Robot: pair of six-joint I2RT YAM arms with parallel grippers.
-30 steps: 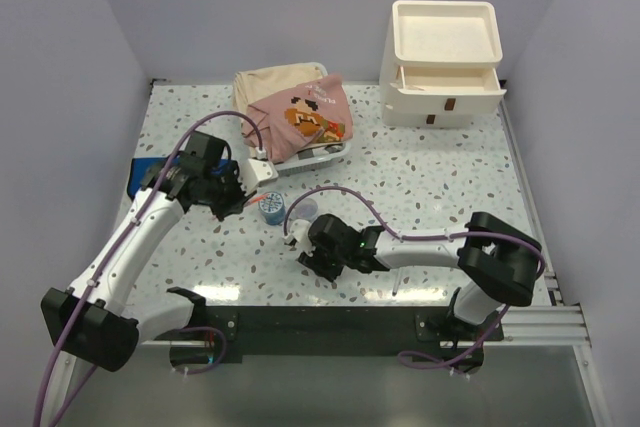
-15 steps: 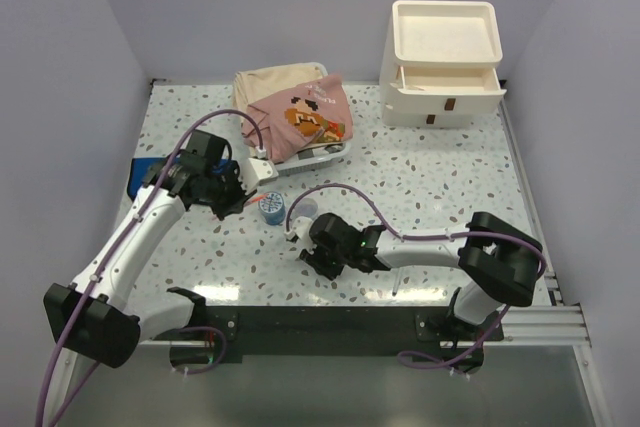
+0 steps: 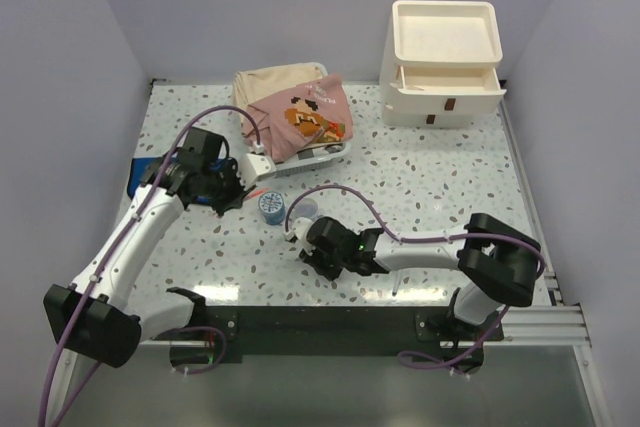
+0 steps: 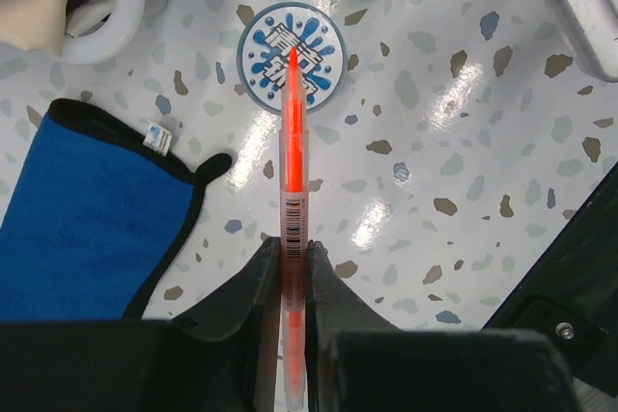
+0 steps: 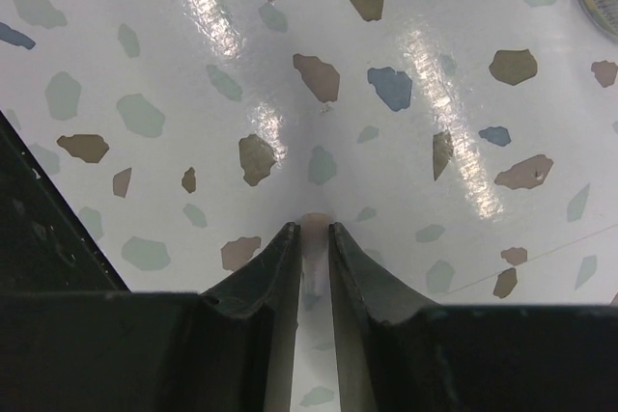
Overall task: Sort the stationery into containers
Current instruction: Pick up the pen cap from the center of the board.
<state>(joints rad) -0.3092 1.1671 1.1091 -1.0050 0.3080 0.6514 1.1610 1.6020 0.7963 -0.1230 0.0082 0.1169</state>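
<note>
Setting: a speckled surface boxed in by plain lilac walls, arms bolted at the near edge.
Left end effector: jaws pinched tight on the rear part of an orange pen, which sticks straight out over the surface toward a round blue-patterned container.
Right end effector: low over the surface near the middle front, jaws drawn in close on either side of a small pale piece, seemingly touching it; too small to name for sure.
Drawer unit: cream, at the far right corner, well apart from both arms; tray top bare, upper drawer looks pulled out.
Pen handling: likely light, stiff and smooth, so it could swivel or slip; a hold nearer its middle would steady it.
Pale piece handling: likely very light and easily flicked away; best squeezed gently across its short sides.
Nearby: clear cup beside the round container, blue cloth, basket of clothes.
</note>
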